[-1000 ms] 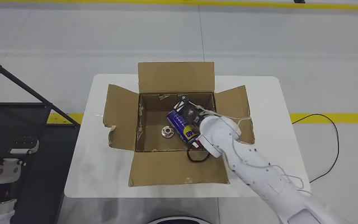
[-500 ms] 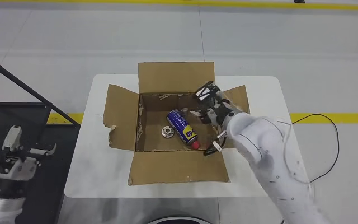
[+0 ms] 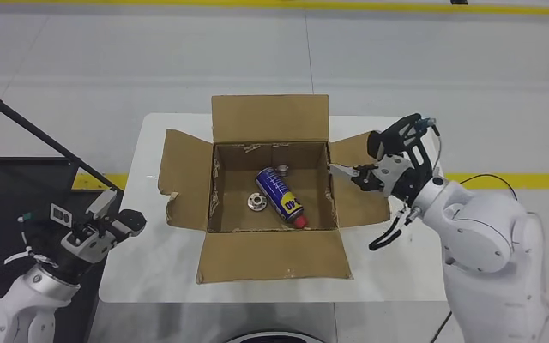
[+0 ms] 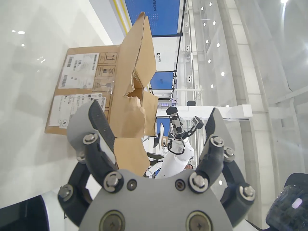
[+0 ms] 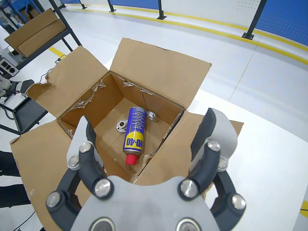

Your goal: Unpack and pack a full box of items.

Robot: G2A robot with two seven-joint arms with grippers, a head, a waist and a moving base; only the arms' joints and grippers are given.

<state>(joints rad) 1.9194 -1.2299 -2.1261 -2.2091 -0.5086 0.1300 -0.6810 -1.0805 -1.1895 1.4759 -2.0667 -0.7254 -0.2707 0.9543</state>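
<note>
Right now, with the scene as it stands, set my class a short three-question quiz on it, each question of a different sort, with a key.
1. True or false: the spray can stands upright in the box.
2. What does the right gripper hold? A) the spray can B) a roll of tape C) nothing
3. Fill the gap: the spray can's cap is coloured ____.
Key: 1 false, it lies on its side on the box floor. 2 C, it is open and empty. 3 red.
</note>
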